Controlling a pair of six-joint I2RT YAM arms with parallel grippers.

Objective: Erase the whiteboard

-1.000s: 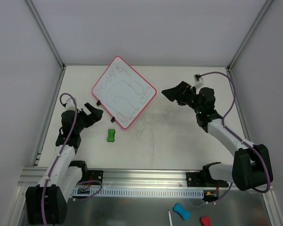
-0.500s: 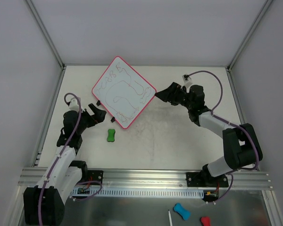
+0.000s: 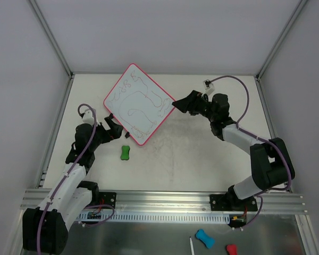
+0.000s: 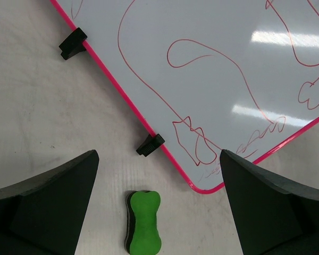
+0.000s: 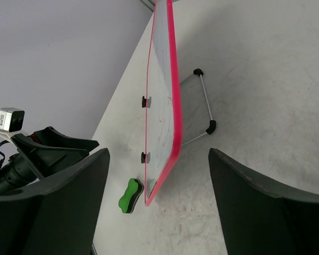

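Seen from above, the whiteboard (image 3: 139,104) sits turned like a diamond toward 11 o'clock from the middle of the surface (image 3: 202,159), its pink-red rim all around and thin red scribbles across its white face. My left gripper (image 3: 112,129) is at the board's 8 o'clock edge with its jaws spread wide and nothing between them. In my left wrist view the fingers (image 4: 53,207) frame the board's lower corner, two black clips (image 4: 150,144) on the rim, and a green eraser (image 4: 144,227) lying flat on the surface just off the rim toward 6 o'clock. My right gripper (image 3: 182,103) is at the board's 3 o'clock corner, jaws open. From its wrist camera I see the board edge-on between the two fingers (image 5: 255,207), propped on a thin wire leg (image 5: 204,103) with black feet. Whether either finger touches the rim I cannot tell
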